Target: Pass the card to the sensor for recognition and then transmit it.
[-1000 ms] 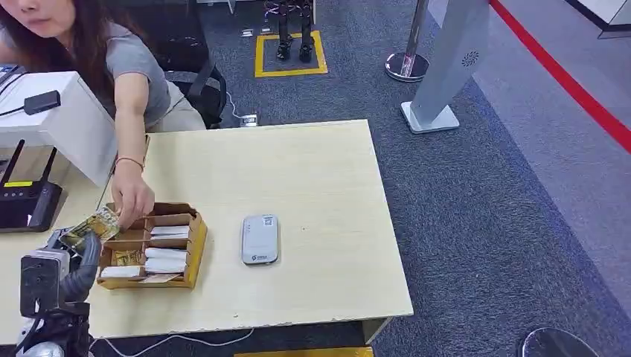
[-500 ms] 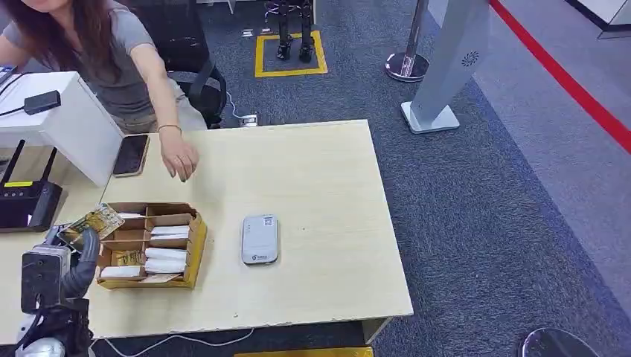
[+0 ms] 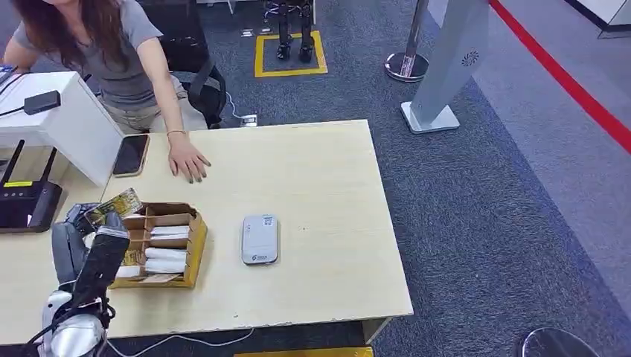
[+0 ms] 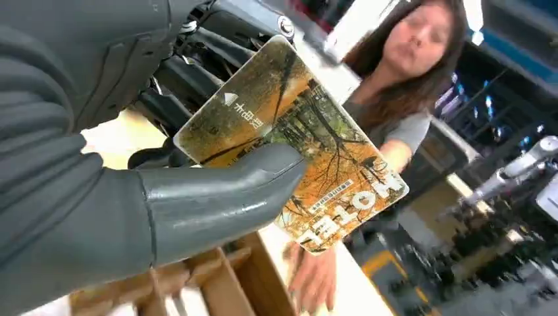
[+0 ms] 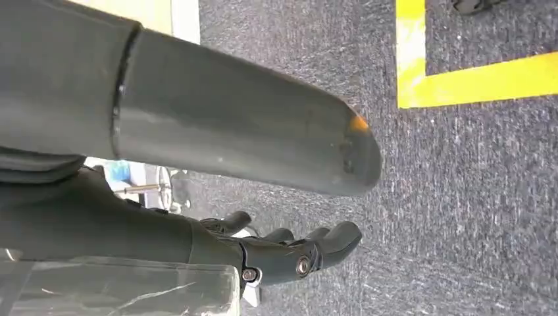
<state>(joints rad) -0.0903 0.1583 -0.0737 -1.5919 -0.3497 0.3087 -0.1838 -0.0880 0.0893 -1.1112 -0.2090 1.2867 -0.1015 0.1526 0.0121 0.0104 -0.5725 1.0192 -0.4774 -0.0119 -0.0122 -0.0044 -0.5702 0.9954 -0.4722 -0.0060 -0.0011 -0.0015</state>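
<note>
On card (image 4: 296, 138), "HOTEL", left hand (image 4: 131, 191) pinching

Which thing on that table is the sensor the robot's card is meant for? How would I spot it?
Look at the pale wooden table, near its front edge. Just right of the cardboard tray of white cards lies a small silver-grey flat box with rounded corners, the sensor. It lies alone on bare wood, unlike the black phone at the back.

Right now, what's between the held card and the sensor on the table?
In the head view, the cardboard organizer box with its stacked cards lies between the card held by the left hand and the grey sensor; past the box, bare tabletop.
</note>
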